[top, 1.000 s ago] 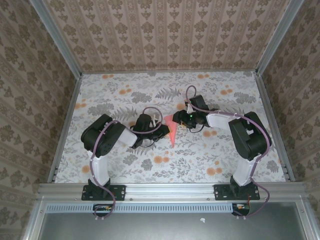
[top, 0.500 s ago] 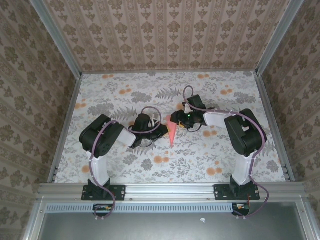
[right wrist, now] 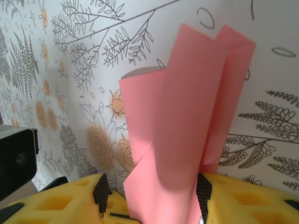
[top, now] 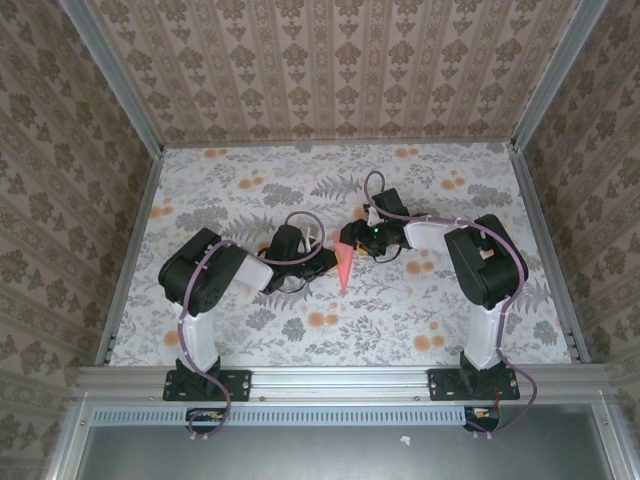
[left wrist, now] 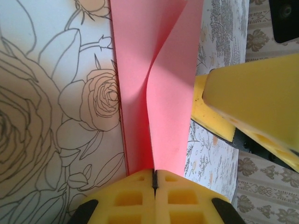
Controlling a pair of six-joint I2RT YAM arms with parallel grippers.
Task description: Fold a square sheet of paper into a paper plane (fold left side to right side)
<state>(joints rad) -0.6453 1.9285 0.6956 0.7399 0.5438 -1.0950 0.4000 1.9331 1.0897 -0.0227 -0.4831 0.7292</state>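
Note:
The pink-red paper plane (top: 343, 272) stands near the middle of the table as a slim folded dart, its point toward me. My left gripper (top: 327, 261) comes at it from the left. In the left wrist view this gripper (left wrist: 154, 171) is shut on the paper's (left wrist: 159, 70) lower edge, and one layer curls up off the table. My right gripper (top: 351, 240) is at the plane's wide far end. In the right wrist view its yellow fingers (right wrist: 219, 196) stand apart around the upright paper layers (right wrist: 182, 121). The left pad (right wrist: 101, 191) is clear of the paper.
The table has a floral-print cover (top: 250, 190) and patterned walls (top: 330, 70) on three sides. An aluminium rail (top: 340, 378) runs along the near edge by the arm bases. The right gripper's yellow finger (left wrist: 257, 102) is close beside the paper in the left wrist view.
The right arm has shifted a little to the left at the plane's far end. The pink shape looks narrower than a second ago. The left gripper has stayed shut.

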